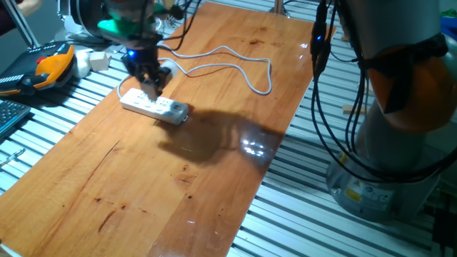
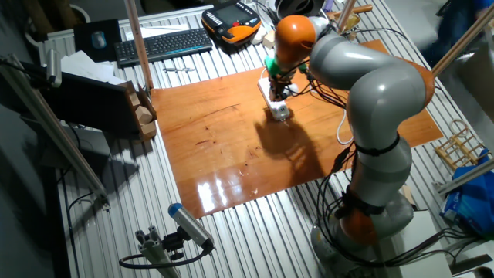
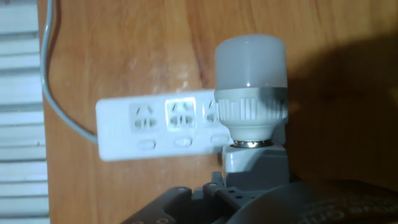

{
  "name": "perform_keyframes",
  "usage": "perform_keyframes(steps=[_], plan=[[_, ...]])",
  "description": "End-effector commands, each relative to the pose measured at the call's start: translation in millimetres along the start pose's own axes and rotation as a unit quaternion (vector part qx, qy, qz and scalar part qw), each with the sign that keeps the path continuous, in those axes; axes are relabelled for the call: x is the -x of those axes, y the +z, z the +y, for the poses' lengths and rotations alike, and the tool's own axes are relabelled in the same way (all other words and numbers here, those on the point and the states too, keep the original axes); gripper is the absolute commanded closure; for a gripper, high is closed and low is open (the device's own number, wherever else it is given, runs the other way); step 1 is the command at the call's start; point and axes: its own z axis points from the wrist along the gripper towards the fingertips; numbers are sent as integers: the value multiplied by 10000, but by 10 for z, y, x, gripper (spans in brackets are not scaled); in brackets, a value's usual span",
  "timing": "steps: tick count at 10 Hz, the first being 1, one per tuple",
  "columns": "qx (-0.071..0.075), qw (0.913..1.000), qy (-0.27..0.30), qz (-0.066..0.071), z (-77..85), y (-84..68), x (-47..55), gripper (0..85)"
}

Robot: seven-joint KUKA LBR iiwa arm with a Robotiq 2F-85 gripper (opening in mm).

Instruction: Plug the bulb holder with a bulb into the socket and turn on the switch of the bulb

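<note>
Your gripper (image 1: 151, 87) hangs right over the long white power strip (image 1: 146, 105), so the bulb (image 3: 250, 61) in its small white boxy holder (image 3: 256, 160) blocks the strip's right-hand outlets in the hand view. The looping white cable (image 1: 235, 68) crosses the wooden bench (image 1: 150, 193) behind it. Toward the near end, the wood lies open.

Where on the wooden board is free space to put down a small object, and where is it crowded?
Free: the broad stretch of wooden board from the socket to the near edge, and the far right part beyond the cable loop. Crowded: the far left corner, with socket, cable and gripper.
</note>
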Motion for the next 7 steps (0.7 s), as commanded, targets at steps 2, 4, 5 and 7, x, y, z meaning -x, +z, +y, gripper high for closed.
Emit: perform_keyframes(steps=[2, 4, 5, 7], plan=[[7, 10000, 8, -44, -15, 35, 337, 850], [-39, 10000, 86, -22, 13, 145, 372, 850], [-15, 10000, 70, -37, 8, 179, 386, 850], [8, 10000, 68, -52, 41, 194, 365, 850]])
